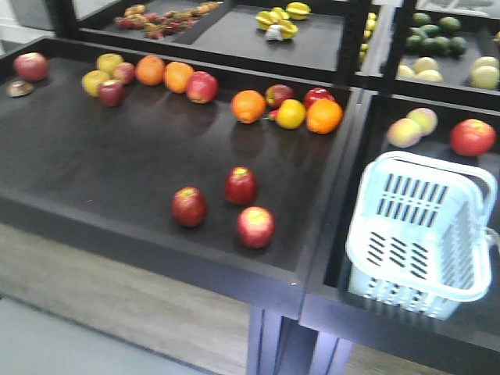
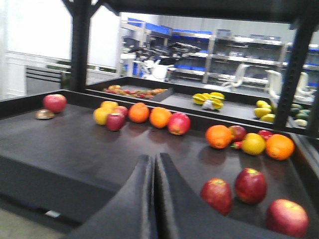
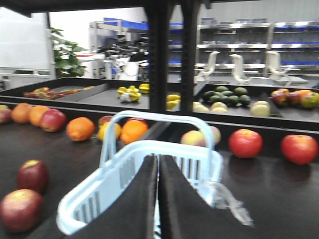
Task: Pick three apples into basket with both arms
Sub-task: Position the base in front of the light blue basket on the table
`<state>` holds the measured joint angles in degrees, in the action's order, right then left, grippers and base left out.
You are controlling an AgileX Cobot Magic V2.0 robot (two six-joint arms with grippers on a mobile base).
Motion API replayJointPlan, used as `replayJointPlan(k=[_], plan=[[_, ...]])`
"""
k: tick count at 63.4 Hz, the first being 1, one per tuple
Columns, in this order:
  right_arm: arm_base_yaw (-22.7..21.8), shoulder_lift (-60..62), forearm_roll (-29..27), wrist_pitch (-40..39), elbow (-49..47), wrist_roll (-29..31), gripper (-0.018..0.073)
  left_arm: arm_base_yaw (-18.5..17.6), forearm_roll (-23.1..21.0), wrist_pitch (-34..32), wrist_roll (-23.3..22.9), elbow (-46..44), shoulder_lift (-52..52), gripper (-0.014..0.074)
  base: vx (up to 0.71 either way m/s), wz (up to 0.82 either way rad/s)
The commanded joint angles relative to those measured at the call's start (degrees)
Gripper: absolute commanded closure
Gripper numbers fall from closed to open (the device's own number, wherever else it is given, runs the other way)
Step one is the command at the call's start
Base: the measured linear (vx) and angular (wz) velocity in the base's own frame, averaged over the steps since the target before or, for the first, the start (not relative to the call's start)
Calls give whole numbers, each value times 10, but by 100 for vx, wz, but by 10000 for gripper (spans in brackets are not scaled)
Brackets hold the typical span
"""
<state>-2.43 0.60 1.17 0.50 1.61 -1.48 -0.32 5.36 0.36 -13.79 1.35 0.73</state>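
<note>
The left display tray (image 1: 94, 156), a wide black surface, carries most of the fruit. The right display tray (image 1: 367, 133) stands just beside it, parted by a raised black rim.

The basket (image 1: 406, 301) stands upright in the right display tray at its front left corner, its handle raised.

In the left wrist view the left gripper (image 2: 152, 199) has both black fingers pressed together with nothing between them, above the front edge of the left display tray. In the right wrist view the right gripper (image 3: 158, 199) is likewise closed and empty, just in front of the basket's rim.

The 3 apples (image 1: 190, 206) (image 1: 241, 186) (image 1: 255, 226) lie in a close cluster toward the front right of the left display tray, well apart from the basket and from both grippers.

Along that tray's back edge runs a loose row of 4 oranges (image 1: 248, 106), yellow fruit and other red apples. 2 red apples lie near the back edge of the right display tray, behind the basket.
</note>
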Motion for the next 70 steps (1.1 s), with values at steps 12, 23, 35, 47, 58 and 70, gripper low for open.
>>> replayJointPlan(k=[12,23,35,47,58,70], plan=[[-3,6,3,-43,9,3,568,-3,-4,-40,-3,10,8,603,13,-49],[-3,6,3,-43,9,3,568,-3,-4,-40,-3,10,8,603,12,-47],[-3,6,3,-43,9,3,568,-3,-4,-40,-3,10,8,603,11,-45],[-3,6,3,-43,9,3,568,-3,-4,-40,-3,10,8,603,11,-35],[-3,6,3,-43,9,3,568,-3,-4,-40,-3,10,8,603,10,-20],[-3,6,3,-43,9,3,568,-3,-4,-40,-3,10,8,603,9,-9]])
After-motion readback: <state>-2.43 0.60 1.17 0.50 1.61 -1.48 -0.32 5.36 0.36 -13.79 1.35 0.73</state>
